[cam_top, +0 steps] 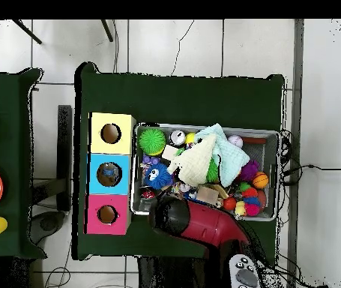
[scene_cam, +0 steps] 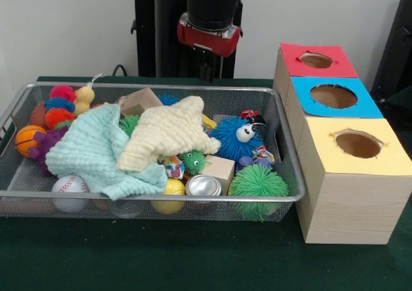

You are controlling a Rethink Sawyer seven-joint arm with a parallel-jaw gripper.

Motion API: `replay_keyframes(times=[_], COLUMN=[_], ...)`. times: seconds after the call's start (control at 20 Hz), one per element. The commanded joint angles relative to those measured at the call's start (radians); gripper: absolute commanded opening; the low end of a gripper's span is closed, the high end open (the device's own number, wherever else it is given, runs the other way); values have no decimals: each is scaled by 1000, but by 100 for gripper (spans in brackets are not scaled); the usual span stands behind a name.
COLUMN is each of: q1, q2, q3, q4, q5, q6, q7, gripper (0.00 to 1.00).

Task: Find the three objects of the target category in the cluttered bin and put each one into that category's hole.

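1. Although the red and black arm [scene_cam: 209, 20] hangs over the far rim of the bin, its claw is shut, and I cannot tell whether it touches anything.
2. From overhead, the arm [cam_top: 195, 221] reaches to the bin's near wall, its dark round end at that edge.
3. The wire mesh bin [scene_cam: 283, 146] is a shallow silver basket of fine metal grid with a rounded rim, standing on the dark green table cover [scene_cam: 193, 259].
4. Two soft, crinkled cloths lie on top of the heap: a pale mint cloth [scene_cam: 90, 152] and a cream-yellow cloth [scene_cam: 170, 133] that overlaps it.
5. Spiky rubber balls sit around them: a large green one [scene_cam: 259, 185] against the front wall, a blue one with googly eyes [scene_cam: 235, 136], and a small green one with eyes [scene_cam: 192, 161].
6. Smooth round things include a white baseball [scene_cam: 69, 187], a small orange basketball [scene_cam: 27, 138], a yellow ball [scene_cam: 170, 191] and a shiny metal can end [scene_cam: 203, 186].
7. A plain wooden block [scene_cam: 221, 168] lies between the can and the blue spiky ball.
8. Just beside the bin stand three wooden boxes, each with a round hole in a coloured top: yellow [scene_cam: 357, 146], blue [scene_cam: 333, 96] and red [scene_cam: 317, 60].
9. Which toys belong to the target category cannot be told; all of them lie in the bin.
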Motion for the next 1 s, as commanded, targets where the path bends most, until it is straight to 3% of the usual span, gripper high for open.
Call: replay_keyframes(times=[0.05, 0.6, 1.0], q1=[-2, 1, 11], q2=[10, -21, -115], q3=[80, 59, 28], q4=[-148, -235, -280], q5=[35, 18, -9], q6=[122, 312, 516], q7=[95, 82, 76], gripper=[0, 0, 0])
